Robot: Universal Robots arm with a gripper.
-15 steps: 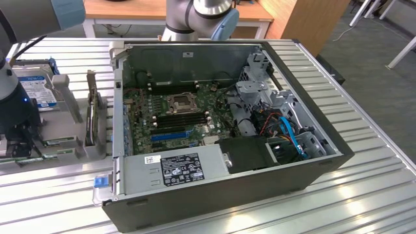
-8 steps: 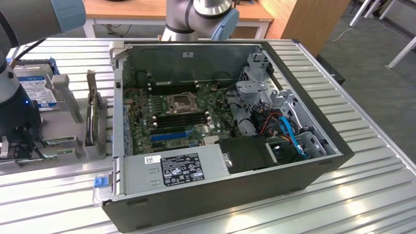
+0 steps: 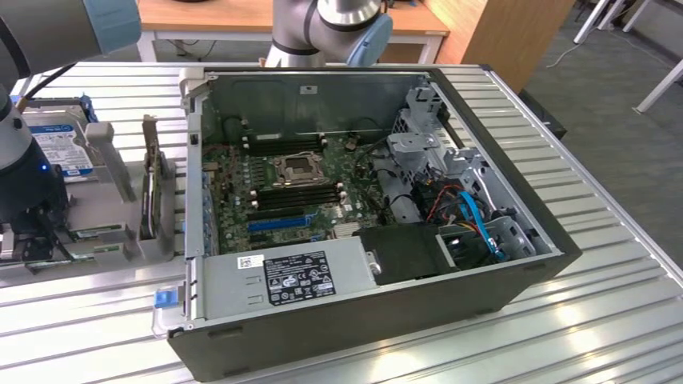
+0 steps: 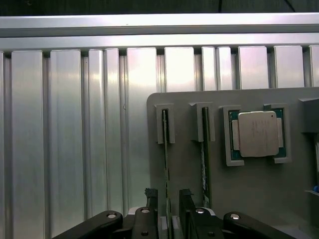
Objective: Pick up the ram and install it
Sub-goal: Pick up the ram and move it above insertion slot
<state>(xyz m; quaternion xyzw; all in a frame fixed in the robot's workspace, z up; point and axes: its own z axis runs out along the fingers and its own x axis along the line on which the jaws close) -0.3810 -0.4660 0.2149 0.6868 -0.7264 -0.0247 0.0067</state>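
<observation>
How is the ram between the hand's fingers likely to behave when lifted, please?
The ram looks thin and flat, so probably stiff and light. It stands on edge in a grey holder slot, so it may bind if pulled askew. The open hand straddles it.

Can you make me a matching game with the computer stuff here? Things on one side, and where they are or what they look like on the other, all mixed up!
Things:
1. ram
2. processor
3. hard drive
4. cable

Matches:
A. silver square, lying flat
B. blue, inside the case
C. standing on edge, straddled by the open gripper
D. blue label, outside the case

Pairs: 1-C, 2-A, 3-D, 4-B
</observation>
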